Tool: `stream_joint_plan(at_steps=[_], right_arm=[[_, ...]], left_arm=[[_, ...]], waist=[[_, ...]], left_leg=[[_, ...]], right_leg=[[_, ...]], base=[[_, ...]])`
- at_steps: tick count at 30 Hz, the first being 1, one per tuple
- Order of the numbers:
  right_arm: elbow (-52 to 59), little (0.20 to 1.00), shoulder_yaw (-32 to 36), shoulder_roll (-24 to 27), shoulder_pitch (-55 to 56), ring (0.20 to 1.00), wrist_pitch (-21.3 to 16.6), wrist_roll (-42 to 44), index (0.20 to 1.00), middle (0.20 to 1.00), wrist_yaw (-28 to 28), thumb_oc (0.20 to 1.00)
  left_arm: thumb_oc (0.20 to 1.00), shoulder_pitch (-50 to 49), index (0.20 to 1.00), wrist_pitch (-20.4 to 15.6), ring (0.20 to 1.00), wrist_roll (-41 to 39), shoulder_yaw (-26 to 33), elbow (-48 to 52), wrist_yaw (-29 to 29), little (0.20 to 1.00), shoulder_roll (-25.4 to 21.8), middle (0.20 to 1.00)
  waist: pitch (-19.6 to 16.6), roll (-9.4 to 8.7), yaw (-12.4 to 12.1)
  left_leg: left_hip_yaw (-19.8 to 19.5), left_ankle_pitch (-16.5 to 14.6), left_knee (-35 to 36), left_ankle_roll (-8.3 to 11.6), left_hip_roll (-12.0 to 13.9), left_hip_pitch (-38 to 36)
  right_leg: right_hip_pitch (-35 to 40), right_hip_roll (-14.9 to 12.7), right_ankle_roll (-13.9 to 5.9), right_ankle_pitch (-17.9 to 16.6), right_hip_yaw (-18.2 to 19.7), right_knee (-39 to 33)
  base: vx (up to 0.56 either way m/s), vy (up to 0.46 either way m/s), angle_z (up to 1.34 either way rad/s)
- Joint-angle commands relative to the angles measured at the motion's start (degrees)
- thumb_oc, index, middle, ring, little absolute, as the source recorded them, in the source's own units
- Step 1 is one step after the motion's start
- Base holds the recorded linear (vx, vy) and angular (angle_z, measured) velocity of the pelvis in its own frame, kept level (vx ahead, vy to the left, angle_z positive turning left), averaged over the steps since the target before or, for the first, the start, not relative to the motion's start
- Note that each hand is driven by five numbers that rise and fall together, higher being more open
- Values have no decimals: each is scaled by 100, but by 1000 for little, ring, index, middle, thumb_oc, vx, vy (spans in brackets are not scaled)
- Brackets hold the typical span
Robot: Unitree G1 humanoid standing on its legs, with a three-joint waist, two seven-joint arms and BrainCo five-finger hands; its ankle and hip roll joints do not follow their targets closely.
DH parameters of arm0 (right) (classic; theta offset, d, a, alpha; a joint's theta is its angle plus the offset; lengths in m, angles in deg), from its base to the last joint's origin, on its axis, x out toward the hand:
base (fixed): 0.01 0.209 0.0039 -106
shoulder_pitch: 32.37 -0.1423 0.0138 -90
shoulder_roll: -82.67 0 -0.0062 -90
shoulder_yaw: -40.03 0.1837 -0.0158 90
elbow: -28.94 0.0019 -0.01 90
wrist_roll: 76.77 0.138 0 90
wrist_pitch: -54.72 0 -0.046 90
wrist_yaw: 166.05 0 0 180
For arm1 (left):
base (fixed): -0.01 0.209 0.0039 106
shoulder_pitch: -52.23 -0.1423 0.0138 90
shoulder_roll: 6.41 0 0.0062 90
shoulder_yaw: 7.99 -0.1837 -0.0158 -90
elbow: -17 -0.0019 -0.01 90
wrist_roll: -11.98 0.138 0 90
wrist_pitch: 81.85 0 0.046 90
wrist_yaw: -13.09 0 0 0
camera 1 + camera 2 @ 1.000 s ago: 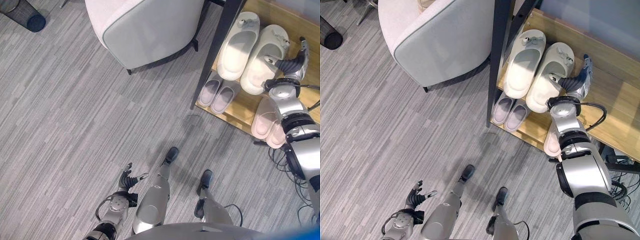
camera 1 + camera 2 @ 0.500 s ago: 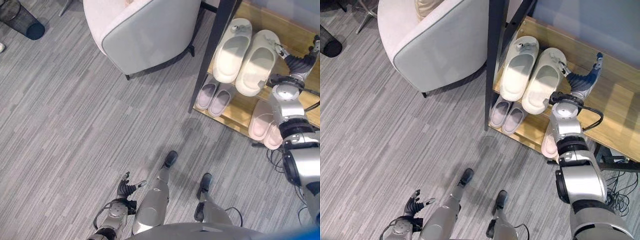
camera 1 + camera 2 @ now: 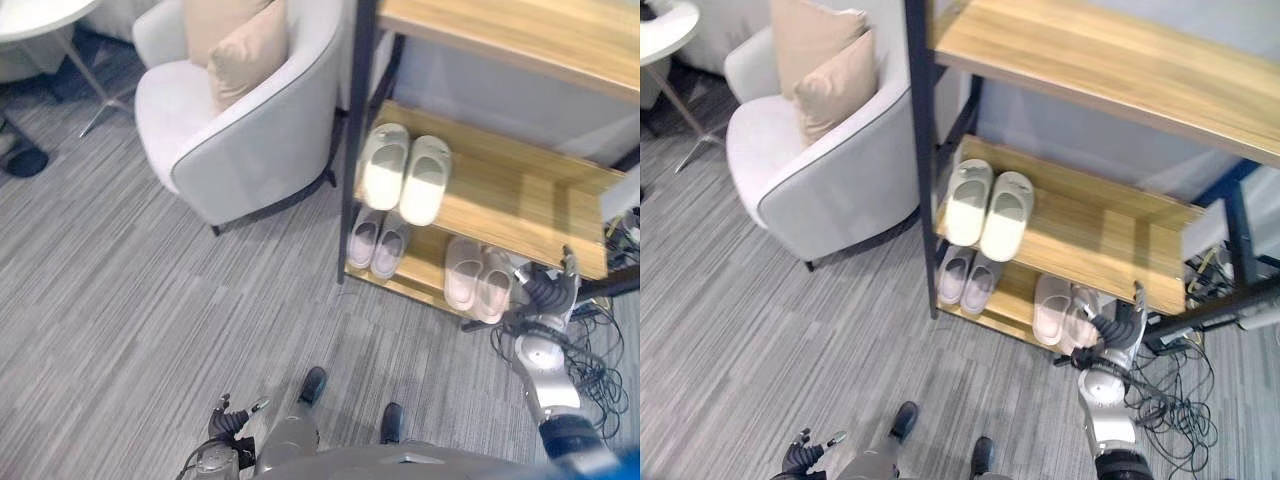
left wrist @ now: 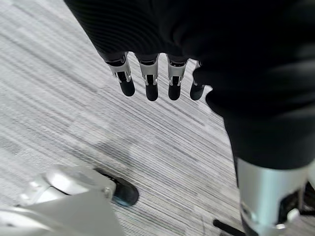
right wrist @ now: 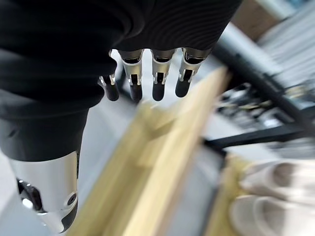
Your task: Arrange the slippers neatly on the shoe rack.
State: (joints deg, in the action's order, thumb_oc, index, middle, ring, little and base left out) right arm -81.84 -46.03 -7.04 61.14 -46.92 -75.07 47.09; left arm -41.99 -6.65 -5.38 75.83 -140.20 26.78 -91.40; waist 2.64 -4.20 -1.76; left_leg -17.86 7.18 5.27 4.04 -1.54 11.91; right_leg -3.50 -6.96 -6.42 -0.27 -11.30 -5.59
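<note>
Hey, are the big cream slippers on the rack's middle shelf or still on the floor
On the shelf. The cream slippers lie side by side at the left end of the shoe rack's middle board; the right hand is empty.

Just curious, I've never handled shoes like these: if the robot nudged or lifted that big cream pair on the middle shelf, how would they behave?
The cream slippers look thick and moulded, so probably light and fairly stiff. Lying flat on the wooden shelf, they would likely slide, not tip.

Shoe rack (image 3: pixel 520 185) is showing light wood shelves on black posts. 2 cream slippers (image 3: pixel 405 178), 2 pale lilac slippers (image 3: pixel 378 242) and 2 pale pink slippers (image 3: pixel 477 276) are sitting on it. Floor (image 3: pixel 130 290) is showing grey streaked planks. Armchair (image 3: pixel 245 140) is appearing light grey with beige cushions (image 3: pixel 235 45).
</note>
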Motion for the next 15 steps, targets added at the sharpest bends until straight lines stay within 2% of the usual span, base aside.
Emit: stream_joint_plan(at_steps=[1,2,5,8,9,11,12,15], right_arm=[[260,1000,26,285,-432,1000,-260,283,1000,1000,-316,1000],[108,1000,-110,184,-132,1000,-193,354,1000,1000,-522,1000],[-157,1000,-217,150,49,1000,-102,317,1000,1000,-625,1000],[-1377,1000,-433,-59,112,1000,37,604,1000,1000,-871,1000],[-2204,1000,-469,-236,33,1000,33,1211,1000,1000,-1063,1000],[-3242,1000,-545,-400,-69,1000,94,1729,1000,1000,-1360,1000],[-4398,1000,-566,-590,-122,1000,223,2320,1000,1000,-1808,1000],[-5061,1000,-666,-648,-130,1000,356,2336,1000,1000,-2046,1000]], left_arm=[[1000,268,1000,84,1000,280,-24,-488,-6,1000,184,1000],[1000,247,1000,110,1000,371,8,-549,1,1000,200,1000],[1000,233,1000,135,1000,345,73,-586,-18,1000,195,1000],[1000,224,1000,160,1000,275,46,-635,-94,1000,208,1000],[1000,256,1000,207,1000,282,-25,-721,-160,1000,219,1000],[1000,296,1000,275,1000,281,-55,-842,-260,1000,226,1000],[1000,335,1000,329,1000,310,-92,-956,-371,1000,184,1000],[1000,342,1000,395,1000,648,-202,-1122,-393,1000,165,1000]], waist=[[97,37,-150],[23,75,-53],[-17,102,-4],[-62,149,47],[-75,179,60],[-105,221,45],[-160,263,22],[-184,300,23]], left_leg=[[438,-672,-27,-104,-145,-456],[529,-697,-27,-98,-133,-571],[577,-709,-27,-94,-130,-662],[660,-716,-27,-98,-123,-752],[693,-712,-27,-103,-121,-767],[727,-721,-27,-114,-112,-820],[739,-728,-27,-118,-107,-872],[741,-712,-27,-115,-105,-923]], right_leg=[[84,19,-227,50,-297,59],[166,34,-212,50,-234,59],[242,45,-199,70,-201,59],[316,63,-167,75,-143,59],[324,73,-158,68,-97,59],[361,87,-143,77,-52,59],[406,99,-129,85,-14,59],[465,111,-118,86,7,59]], base=[[-66,-61,-18],[-51,-46,-19],[-35,-37,-21],[-79,-59,-1],[-100,-54,-7],[-63,-59,-20],[-33,-67,-21],[-24,-41,-5]])
